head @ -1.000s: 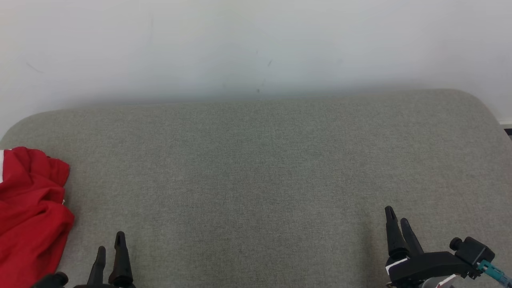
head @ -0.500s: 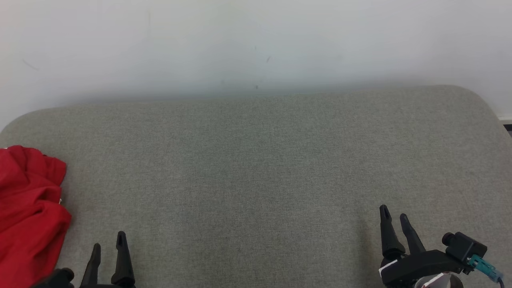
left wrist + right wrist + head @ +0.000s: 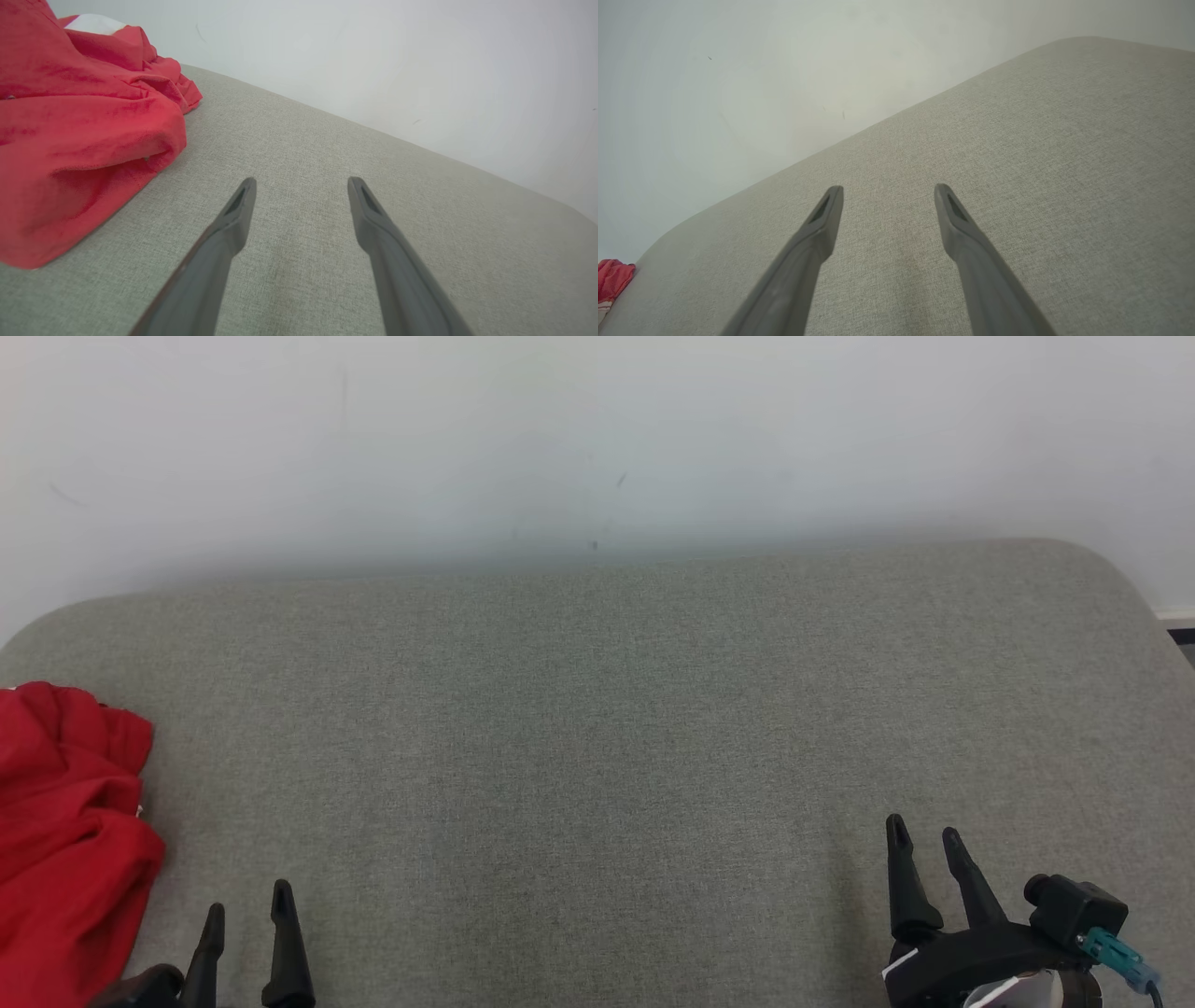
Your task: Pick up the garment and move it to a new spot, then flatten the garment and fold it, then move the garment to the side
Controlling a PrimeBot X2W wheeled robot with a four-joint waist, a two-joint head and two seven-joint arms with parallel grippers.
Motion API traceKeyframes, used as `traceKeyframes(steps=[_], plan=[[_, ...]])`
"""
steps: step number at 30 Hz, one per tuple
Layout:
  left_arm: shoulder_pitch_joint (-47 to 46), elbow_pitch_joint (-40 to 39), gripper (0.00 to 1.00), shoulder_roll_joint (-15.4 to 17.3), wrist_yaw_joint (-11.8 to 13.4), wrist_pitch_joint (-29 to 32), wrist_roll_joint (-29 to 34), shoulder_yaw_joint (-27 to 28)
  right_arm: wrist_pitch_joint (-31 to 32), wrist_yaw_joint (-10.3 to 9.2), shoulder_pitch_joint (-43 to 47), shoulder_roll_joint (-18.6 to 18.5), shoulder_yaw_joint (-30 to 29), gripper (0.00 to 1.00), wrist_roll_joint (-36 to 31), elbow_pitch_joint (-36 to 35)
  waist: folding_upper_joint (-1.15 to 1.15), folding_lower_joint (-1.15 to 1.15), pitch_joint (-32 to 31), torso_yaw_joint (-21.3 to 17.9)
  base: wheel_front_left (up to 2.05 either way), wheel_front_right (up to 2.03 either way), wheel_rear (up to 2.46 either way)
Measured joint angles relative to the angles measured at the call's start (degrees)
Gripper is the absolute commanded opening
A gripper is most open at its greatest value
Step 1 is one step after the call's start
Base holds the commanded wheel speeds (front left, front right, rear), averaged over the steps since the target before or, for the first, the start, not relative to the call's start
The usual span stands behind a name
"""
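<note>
The garment [image 3: 70, 831] is a crumpled red heap with a bit of white trim, lying at the far left edge of the grey cushioned surface [image 3: 597, 728]. It bulks large at the upper left of the left wrist view, garment [image 3: 79, 121], and peeks in at the lower left of the right wrist view, garment [image 3: 612, 280]. My left gripper [image 3: 247, 905] stands open at the bottom left, just right of the heap and apart from it, nothing between its fingers [image 3: 233, 219]. My right gripper [image 3: 924, 840] is open at the bottom right, far from the cloth, also holding nothing.
A plain white wall [image 3: 597, 439] rises directly behind the grey surface. The surface has rounded back corners, and its right corner [image 3: 1111, 569] drops off near a dark strip at the floor.
The view has shifted slightly, so the garment sits a little further left. Both grippers sit at about the same height in the picture as before and stay open.
</note>
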Motion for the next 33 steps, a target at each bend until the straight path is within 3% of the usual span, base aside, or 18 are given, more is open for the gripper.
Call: traceKeyframes(steps=[11, 33], plan=[[0.5, -0.1, 1.00, 0.0, 0.6, -1.5, 6.2, 0.5, -1.5, 0.03, 0.0, 0.1, -0.1, 1.00, -6.6, 0.7, 0.00, 0.00, 0.0, -0.1, 0.00, 0.00, 0.00], [0.7, 0.5, 1.00, 1.1, -2.9, -4.2, 17.1, -3.5, -4.1, 0.08, -0.3, -1.1, 5.9, 1.00, -16.2, 0.7, 0.00, 0.00, -0.1, -1.1, 0.00, 0.00, 0.00]])
